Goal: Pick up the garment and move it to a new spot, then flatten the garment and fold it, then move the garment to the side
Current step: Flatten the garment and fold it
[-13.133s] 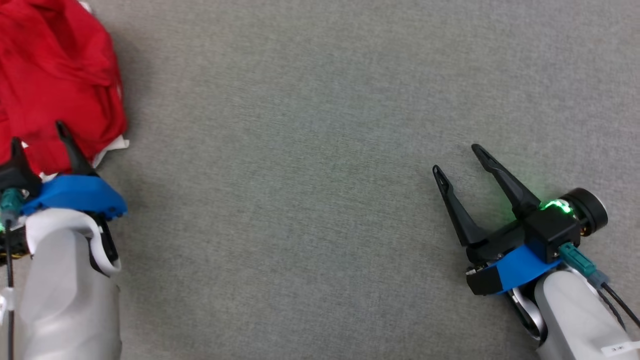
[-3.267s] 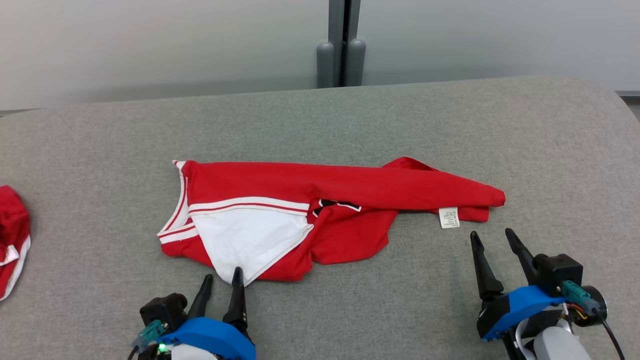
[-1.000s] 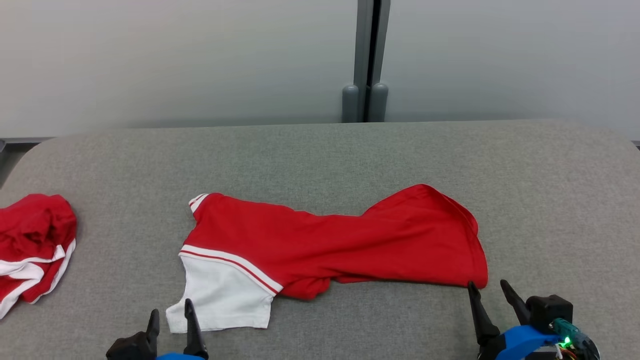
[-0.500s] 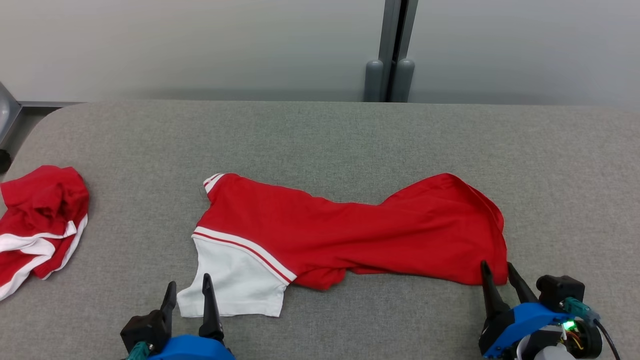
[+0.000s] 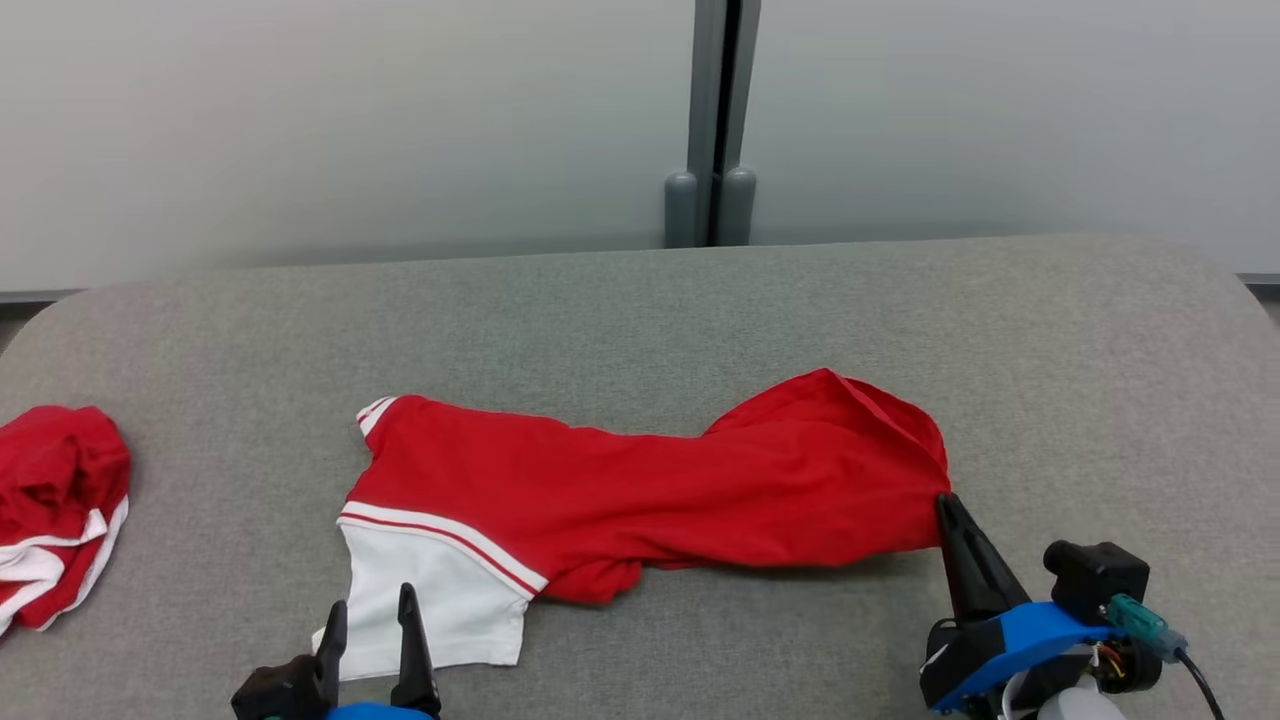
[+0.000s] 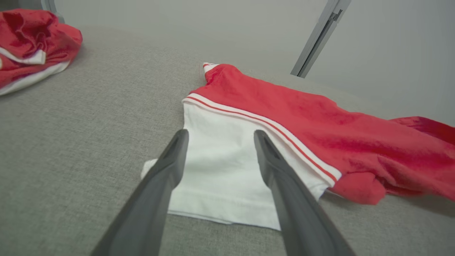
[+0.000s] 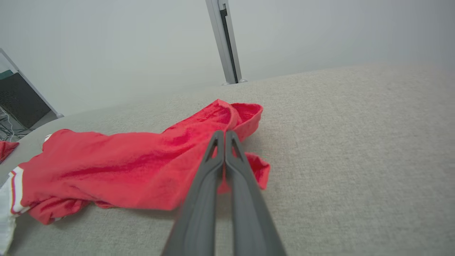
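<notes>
Since the garment is thin knit cloth, expect it to be light, limp and a little stretchy. It sags from any single hold, drags on the grey fabric table rather than slides, and nothing in it can break. Best holds, by my judgement, are hems and corners, two at once and drawn apart, so the twisted middle opens out.

Position: garment lies across the middle of the table, long axis left to right.

Look: red body; white panel at the near left, edged with white-and-red stripes; a striped tab at the far left corner. Middle is bunched and rolled under. Right end flares wide, its far hem curled open.

Right pincer: fingers pressed together at the garment's near right corner, red cloth apparently nipped between the tips, a small flap spilling beside them in the right wrist view.

Left pincer: spread fairly wide, holding nothing, poised over the near hem of the white panel.

Also noted: second garment, crumpled, red and white, at the table's left edge, well apart.
</notes>
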`<state>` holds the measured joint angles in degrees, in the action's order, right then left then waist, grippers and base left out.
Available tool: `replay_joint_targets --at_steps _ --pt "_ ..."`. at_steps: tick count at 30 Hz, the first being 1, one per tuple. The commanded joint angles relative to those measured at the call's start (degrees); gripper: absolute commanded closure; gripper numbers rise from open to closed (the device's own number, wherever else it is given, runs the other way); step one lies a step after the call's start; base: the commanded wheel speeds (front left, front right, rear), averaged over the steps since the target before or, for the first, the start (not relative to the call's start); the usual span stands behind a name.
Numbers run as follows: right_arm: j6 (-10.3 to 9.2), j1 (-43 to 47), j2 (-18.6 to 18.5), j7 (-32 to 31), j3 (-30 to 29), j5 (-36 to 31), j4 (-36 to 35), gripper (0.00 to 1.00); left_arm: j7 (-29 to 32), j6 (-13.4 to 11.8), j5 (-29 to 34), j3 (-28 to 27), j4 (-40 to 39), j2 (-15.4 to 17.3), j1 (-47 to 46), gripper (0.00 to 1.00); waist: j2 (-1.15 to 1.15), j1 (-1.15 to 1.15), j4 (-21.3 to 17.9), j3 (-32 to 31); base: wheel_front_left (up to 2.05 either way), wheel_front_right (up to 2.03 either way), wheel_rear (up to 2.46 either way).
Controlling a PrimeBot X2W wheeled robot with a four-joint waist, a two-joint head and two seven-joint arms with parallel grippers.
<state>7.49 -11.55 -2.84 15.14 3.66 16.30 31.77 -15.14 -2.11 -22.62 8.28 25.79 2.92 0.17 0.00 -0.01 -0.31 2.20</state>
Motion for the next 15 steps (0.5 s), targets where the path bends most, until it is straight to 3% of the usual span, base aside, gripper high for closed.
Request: replay_joint_targets --at_steps 1,9,15 --pt "0.01 1.19 -0.15 -0.01 0.84 0.48 -1.17 1.0 -0.01 -0.09 -0.1 -0.08 -0.24 -0.04 0.44 0.0 0.0 0.01 -1.58 -1.1 0.0 0.0 0.0" --pt "0.01 3.47 -0.14 -0.01 2.41 3.91 -1.44 1.0 -0.01 -0.33 -0.96 1.24 -0.75 -0.04 0.02 0.0 0.0 0.01 -2.66 0.36 0.0 0.0 0.0" --pt "0.01 -2.76 -2.17 -0.01 -0.63 0.69 2.0 1.0 -0.01 -0.89 -0.76 3.97 -1.12 0.04 -3.39 0.0 0.0 0.01 0.55 5.57 0.0 0.0 0.0"
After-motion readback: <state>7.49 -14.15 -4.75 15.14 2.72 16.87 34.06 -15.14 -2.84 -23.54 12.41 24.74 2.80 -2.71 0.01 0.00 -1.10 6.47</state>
